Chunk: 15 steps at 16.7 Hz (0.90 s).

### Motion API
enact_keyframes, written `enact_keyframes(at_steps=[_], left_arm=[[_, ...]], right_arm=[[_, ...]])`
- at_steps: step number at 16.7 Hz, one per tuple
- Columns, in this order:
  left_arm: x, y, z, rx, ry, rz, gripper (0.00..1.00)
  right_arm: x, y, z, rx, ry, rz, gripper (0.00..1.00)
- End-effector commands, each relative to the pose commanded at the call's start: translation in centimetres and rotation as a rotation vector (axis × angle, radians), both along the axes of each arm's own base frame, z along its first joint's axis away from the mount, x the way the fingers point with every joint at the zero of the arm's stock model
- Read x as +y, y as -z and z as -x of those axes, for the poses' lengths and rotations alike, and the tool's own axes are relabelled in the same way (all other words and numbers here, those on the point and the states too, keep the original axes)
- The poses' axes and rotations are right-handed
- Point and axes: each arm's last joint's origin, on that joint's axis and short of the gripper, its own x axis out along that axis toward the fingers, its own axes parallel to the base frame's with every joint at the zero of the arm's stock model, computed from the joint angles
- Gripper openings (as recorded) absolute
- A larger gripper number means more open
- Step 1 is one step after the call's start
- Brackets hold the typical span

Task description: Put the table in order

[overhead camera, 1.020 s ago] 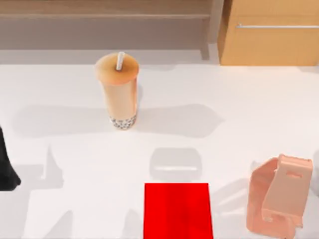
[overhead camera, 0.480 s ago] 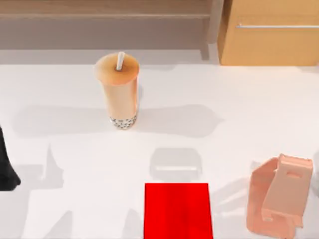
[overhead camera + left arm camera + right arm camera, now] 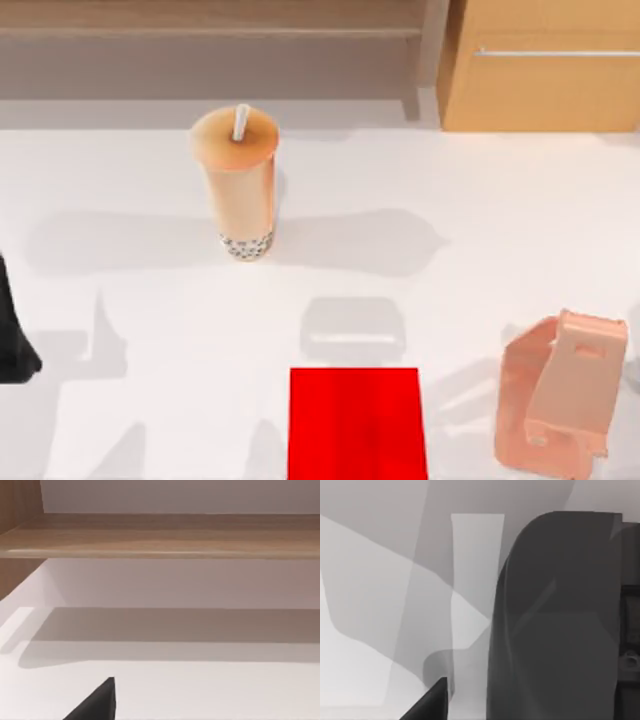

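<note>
The white surface (image 3: 480, 190) spans the top view and carries a bubble-tea cup (image 3: 238, 185) with a straw upright at left of centre, a red mat (image 3: 357, 423) flat at the near edge, and a pink stand-like object (image 3: 560, 395) near the right edge. The wooden cabinet (image 3: 545, 65) with a metal bar handle stands at the far right. A dark part of the left arm (image 3: 12, 335) sits at the left edge; whether either hand is open cannot be told.
</note>
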Motion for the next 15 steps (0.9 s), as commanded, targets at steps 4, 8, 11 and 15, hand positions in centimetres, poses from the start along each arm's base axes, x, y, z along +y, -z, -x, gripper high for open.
enact_keyframes(at_steps=[4, 8, 11, 15], left_arm=[[0.0, 0.0, 0.0, 0.0, 0.0, 0.0, 1.0], [0.0, 0.0, 0.0, 0.0, 0.0, 0.0, 1.0], [0.0, 0.0, 0.0, 0.0, 0.0, 0.0, 1.0], [0.0, 0.0, 0.0, 0.0, 0.0, 0.0, 1.0]], right_arm=[[0.0, 0.0, 0.0, 0.0, 0.0, 0.0, 0.0], [-0.1, -1.7, -0.2, -0.015, 0.01, 0.02, 0.0], [-0.1, -3.2, -0.4, -0.011, 0.009, 0.019, 0.0], [-0.1, -5.2, -0.6, -0.012, 0.009, 0.019, 0.0]])
